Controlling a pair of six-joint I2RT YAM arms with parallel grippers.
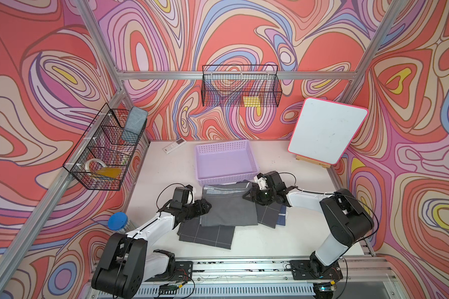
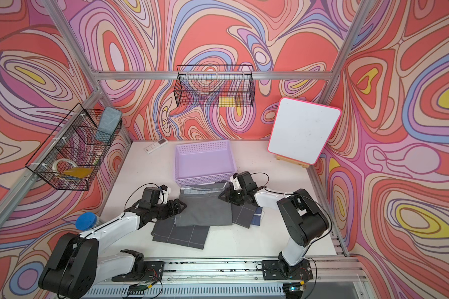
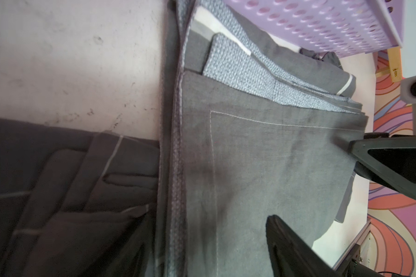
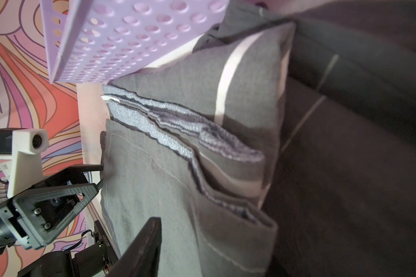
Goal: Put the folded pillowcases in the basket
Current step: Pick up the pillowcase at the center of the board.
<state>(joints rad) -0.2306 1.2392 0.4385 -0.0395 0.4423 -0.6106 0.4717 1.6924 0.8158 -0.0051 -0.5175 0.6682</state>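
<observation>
**Top views.** The left arm reaches in low from 7 o'clock. The left gripper (image 1: pixel 207 204) slants down at the 9 o'clock edge of the folded pillowcase (image 1: pixel 228 207). The right arm comes from 4 o'clock with its elbow raised, and the right gripper (image 1: pixel 246 196) sits at the pillowcase's 2 o'clock corner. The pillowcase lies on the table (image 1: pixel 166 178) over dark grid-lined cloths (image 1: pixel 205 235). It is outside the lilac basket (image 1: pixel 226 179), which stands just beside it at 12 o'clock. Jaw state is unreadable in both top views.

**Left wrist view.** One left finger (image 3: pixel 286 239) overlies the pillowcase (image 3: pixel 262 156); its mate is hidden. The right gripper (image 3: pixel 357 144) meets the far edge.

**Right wrist view.** The left gripper (image 4: pixel 101 175) has its fingers apart, straddling the pillowcase (image 4: pixel 166 191) edge; whether they pinch it cannot be told. One right finger (image 4: pixel 144 239) lies over the fabric and its mate is hidden, so the right gripper's state cannot be told either.
</observation>
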